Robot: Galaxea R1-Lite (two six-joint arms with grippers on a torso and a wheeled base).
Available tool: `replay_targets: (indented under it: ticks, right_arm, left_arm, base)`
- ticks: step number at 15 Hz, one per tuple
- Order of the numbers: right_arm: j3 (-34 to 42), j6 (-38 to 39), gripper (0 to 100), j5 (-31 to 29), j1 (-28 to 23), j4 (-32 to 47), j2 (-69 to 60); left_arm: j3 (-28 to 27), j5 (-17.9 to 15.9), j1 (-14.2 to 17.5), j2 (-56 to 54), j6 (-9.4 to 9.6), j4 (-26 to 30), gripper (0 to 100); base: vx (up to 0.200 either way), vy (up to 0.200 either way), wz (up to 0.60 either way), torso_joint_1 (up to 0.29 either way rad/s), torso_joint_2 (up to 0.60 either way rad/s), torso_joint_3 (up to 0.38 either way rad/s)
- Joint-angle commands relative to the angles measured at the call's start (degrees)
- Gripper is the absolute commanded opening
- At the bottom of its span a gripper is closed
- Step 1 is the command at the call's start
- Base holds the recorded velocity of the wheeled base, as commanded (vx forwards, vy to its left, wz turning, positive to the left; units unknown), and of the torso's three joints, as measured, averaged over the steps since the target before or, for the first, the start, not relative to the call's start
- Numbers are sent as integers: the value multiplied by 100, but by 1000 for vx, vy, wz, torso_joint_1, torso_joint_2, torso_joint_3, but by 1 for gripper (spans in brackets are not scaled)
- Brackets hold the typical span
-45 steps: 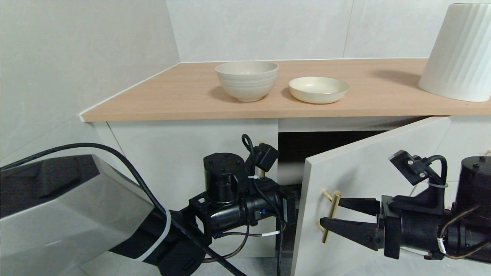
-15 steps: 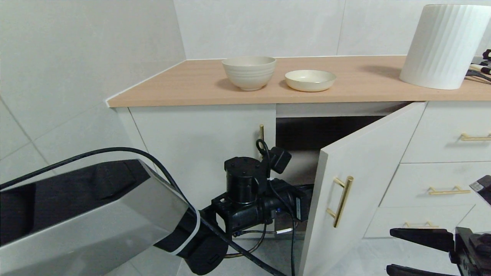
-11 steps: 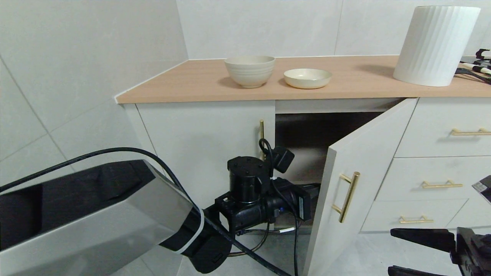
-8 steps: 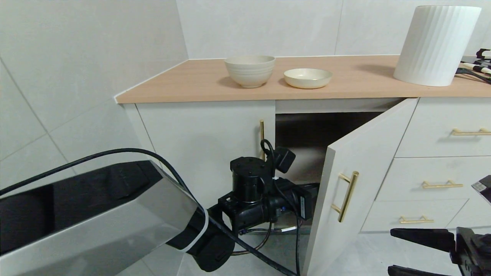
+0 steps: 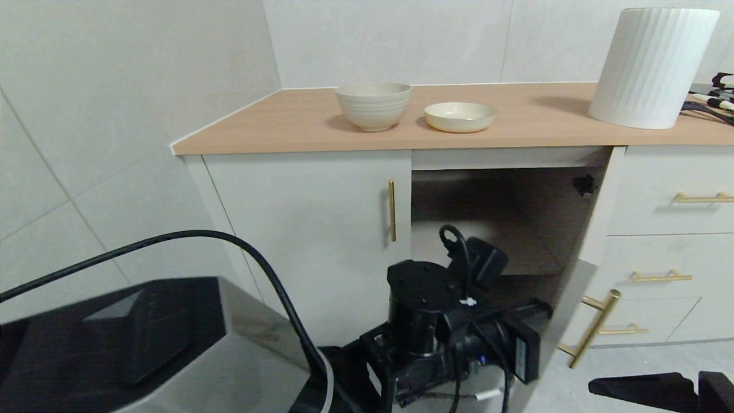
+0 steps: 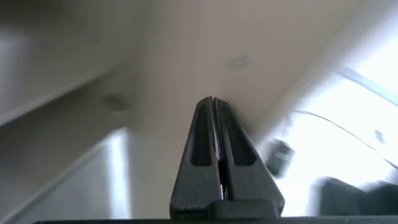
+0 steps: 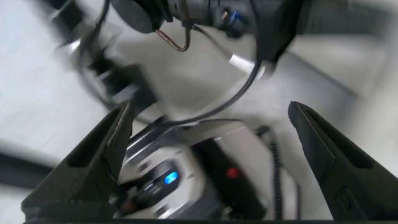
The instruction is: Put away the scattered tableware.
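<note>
Wooden countertop (image 5: 275, 129) holds the two pieces I'm after: the ribbed bowl (image 5: 373, 106) and the shallow dish (image 5: 460, 116) just beside it, both well above and apart from either set of jaws.

Against half a second ago, the cabinet door (image 5: 576, 292) has swung from roughly half open to wide open. Its brass handle (image 5: 593, 328) now sits low, between my two grippers. The left arm has travelled across with it, and the right gripper (image 7: 210, 112) has dropped lower in the head view. The counter and wall sit where they were, so the camera held.

The left gripper (image 6: 212, 106) has its fingers almost shut, with nothing I can see between them. It points at a pale surface (too blurred for me to tell if it touches). The right gripper's jaws are spread wide and hold nothing.

For room, the cabinet mouth stands open above the left jaws, with a shelf (image 5: 504, 252) inside and a hinge (image 5: 585, 184) at its far side. The shut door (image 5: 309, 241) bounds it on one side and the drawers (image 5: 659, 252) on the other, beyond the open door's edge. A white ribbed container (image 5: 651, 69) stands on the counter above the right jaws
</note>
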Motion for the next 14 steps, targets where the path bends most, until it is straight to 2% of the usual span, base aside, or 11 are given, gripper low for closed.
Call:
replay_targets:
  ticks: [1, 2, 3, 5, 9, 11, 13, 14]
  right_arm:
    - [-104, -14, 100, 82, 257, 131, -498]
    - [-148, -14, 100, 100, 257, 140, -551]
    - [-166, -14, 100, 100, 248, 140, -577]
    - [-175, -14, 100, 91, 248, 140, -559]
    - [-184, -14, 100, 74, 230, 131, -551]
    - [-307, -14, 100, 30, 204, 158, -357]
    - [-632, -14, 100, -577, 72, 140, 223]
    - [-895, -14, 100, -999, 72, 140, 539]
  left_arm:
    - [906, -916, -622, -1084, -65, -15, 0]
    - [1126, -1390, -622, -1260, -82, -7, 0]
    - [1108, -1364, -419, -1234, -82, -7, 0]
    - [941, -1030, -6, -1075, -74, 2, 0]
    - [924, -854, 767, -1163, -82, 37, 0]
    - [1143, -731, 1409, -1532, -47, 152, 0]
    - [1363, -731, 1971, -2288, -38, 907, 0]
    - [1442, -731, 2296, -2798, -30, 1531, 0]
  base:
    - [0, 0, 0, 0, 0, 0]
    - [0, 0, 0, 0, 0, 0]
    - [0, 0, 0, 0, 0, 0]
    - [0, 0, 0, 0, 0, 0]
    - [0, 0, 0, 0, 0, 0]
    - [0, 0, 0, 0, 0, 0]
    - [0, 0, 0, 0, 0, 0]
    - [0, 0, 0, 0, 0, 0]
